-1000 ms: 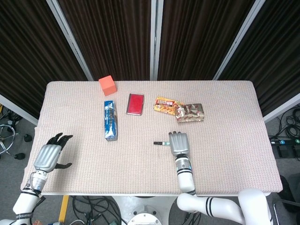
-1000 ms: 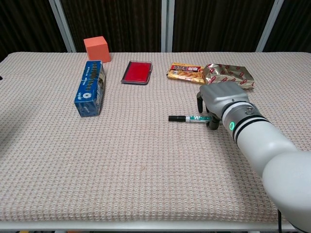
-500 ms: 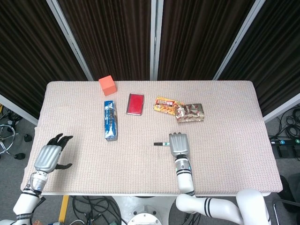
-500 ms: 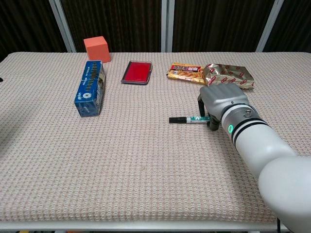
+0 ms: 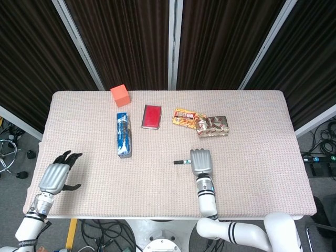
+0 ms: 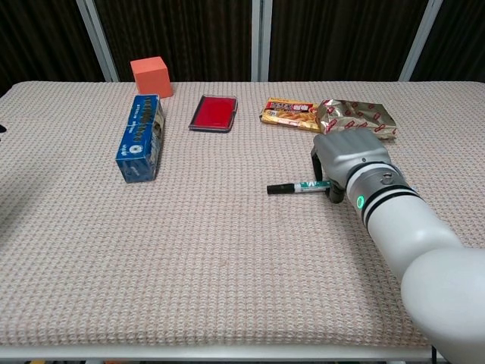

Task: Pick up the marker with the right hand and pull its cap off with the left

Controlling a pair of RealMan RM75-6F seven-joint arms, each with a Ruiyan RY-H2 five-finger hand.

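The right hand (image 6: 350, 158) sits knuckles-up on the table (image 6: 227, 258), its fingers (image 6: 314, 161) curled down over the white end of the marker (image 6: 297, 186). Whether they actually clamp it cannot be told. The marker's black cap (image 6: 277, 188) pokes out past the fingers. The left hand (image 5: 55, 175) hovers well apart, fingers spread, holding nothing.

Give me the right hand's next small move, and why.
Probably close the fingers fully on the marker and lift. The right hand already sits over its rear end, black cap sticking out left, marker apparently on the table. The left hand waits far off, open.
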